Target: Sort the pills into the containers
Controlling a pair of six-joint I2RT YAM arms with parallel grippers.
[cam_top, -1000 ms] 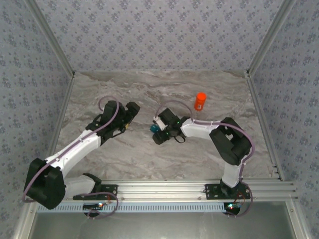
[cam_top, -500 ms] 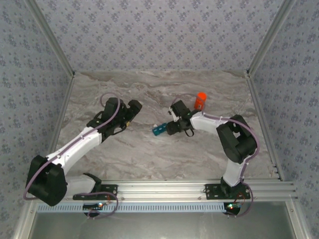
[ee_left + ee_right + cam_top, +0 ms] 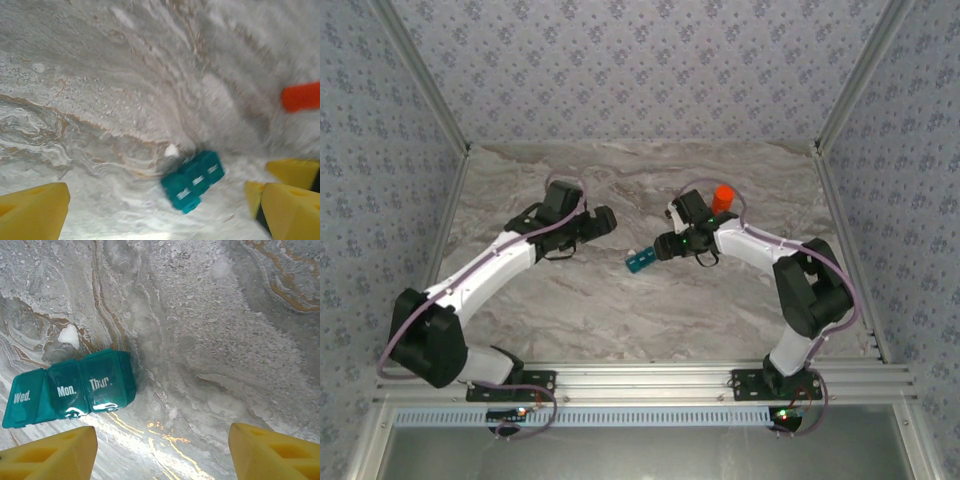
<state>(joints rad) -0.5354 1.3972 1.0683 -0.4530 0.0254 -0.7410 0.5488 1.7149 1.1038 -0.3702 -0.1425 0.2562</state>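
Mid-frame in top view, flat on tabletop [image 3: 570,310]: teal pill box [image 3: 640,261], white pill [image 3: 68,335] just beside. Light, stiff, slick plastic, probably skids if nudged; best pinched across narrow width. Left fingers [image 3: 35,210] wide, empty. Right fingers [image 3: 50,455] half-spread, empty, near box.

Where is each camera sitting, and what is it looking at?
Top external: high up behind, looking down on the table; left arm and right arm show.
Left wrist: on the left arm, facing pill box and orange bottle; its yellow fingers show.
Right wrist: on the right arm, close above the pill box; yellow fingers show.
Shared: both wrist views see the white pill.
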